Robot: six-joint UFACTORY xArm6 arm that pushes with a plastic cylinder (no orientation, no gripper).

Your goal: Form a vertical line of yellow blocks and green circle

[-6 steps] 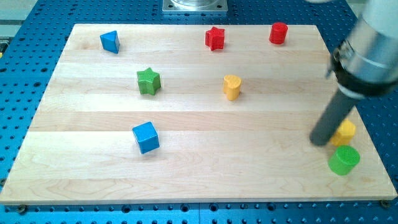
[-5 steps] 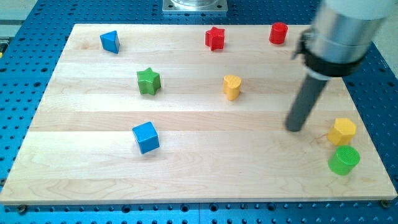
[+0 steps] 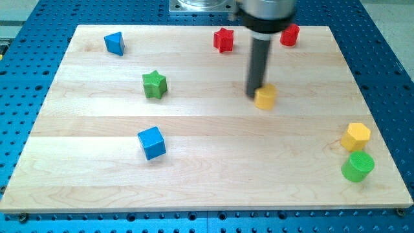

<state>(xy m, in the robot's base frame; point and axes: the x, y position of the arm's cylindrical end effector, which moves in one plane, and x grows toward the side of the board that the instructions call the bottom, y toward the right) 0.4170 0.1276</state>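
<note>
My tip touches the upper left side of a yellow heart-shaped block in the middle of the board. A second yellow block, a hexagon, sits near the view's right edge. The green circle lies just below the hexagon, close to it. The heart block is well to the left of and above those two.
A green star, a blue cube, a blue triangle, a red star and a red cylinder, partly behind the rod, lie on the wooden board.
My tip has swept from beside the yellow hexagon at the right to the yellow heart block, which has shifted right and slightly down. The hexagon and green circle have not moved.
</note>
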